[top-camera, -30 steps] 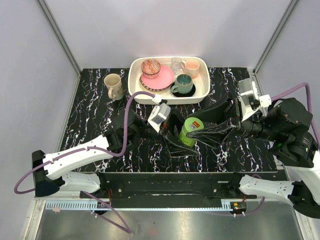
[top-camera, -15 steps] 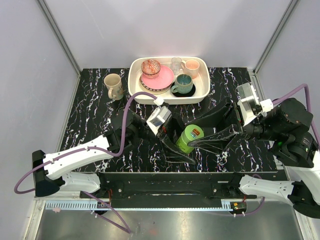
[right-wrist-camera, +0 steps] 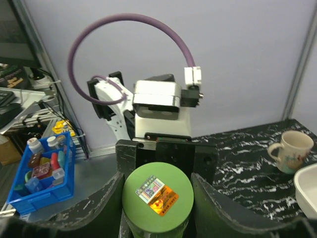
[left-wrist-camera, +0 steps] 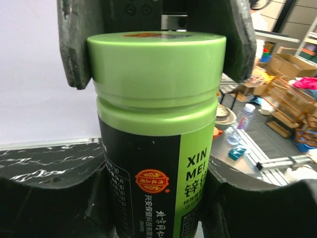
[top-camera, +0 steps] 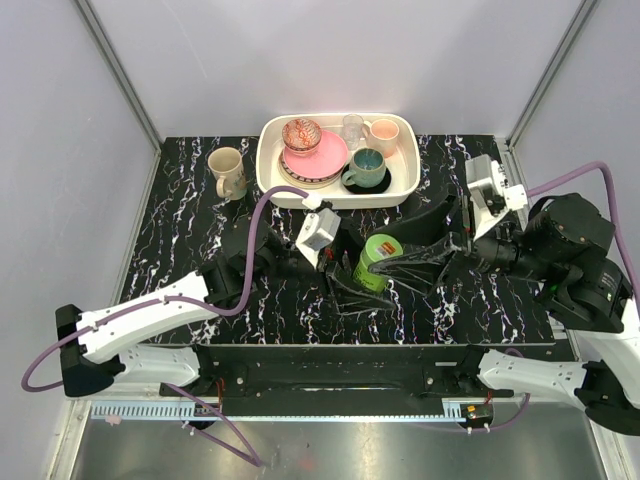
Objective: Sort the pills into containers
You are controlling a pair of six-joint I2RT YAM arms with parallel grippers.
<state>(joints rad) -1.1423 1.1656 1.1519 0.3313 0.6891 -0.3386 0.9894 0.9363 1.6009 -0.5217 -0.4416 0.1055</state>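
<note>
A green pill bottle (top-camera: 378,262) with a black-and-green label hangs over the middle of the black marbled table, held by both arms. My left gripper (top-camera: 362,280) is shut on the bottle's body (left-wrist-camera: 156,124); its fingers (left-wrist-camera: 49,198) press the label on both sides. From the right, my right gripper (top-camera: 398,252) is shut round the green cap (right-wrist-camera: 157,196), which carries a hologram sticker. The right gripper's pads (left-wrist-camera: 74,44) touch the cap's rim in the left wrist view. The pills and the containers are out of view.
A white tray (top-camera: 400,190) of bowls and cups stands at the back centre. A beige mug (top-camera: 227,172) stands to its left, also seen as the mug (right-wrist-camera: 290,148) in the right wrist view. A blue bin (right-wrist-camera: 42,173) of small bottles lies off the table.
The bottle, held by both grippers, dipped toward the front and left, then came back up. The right wrist has turned a little. Both grips are unchanged.
</note>
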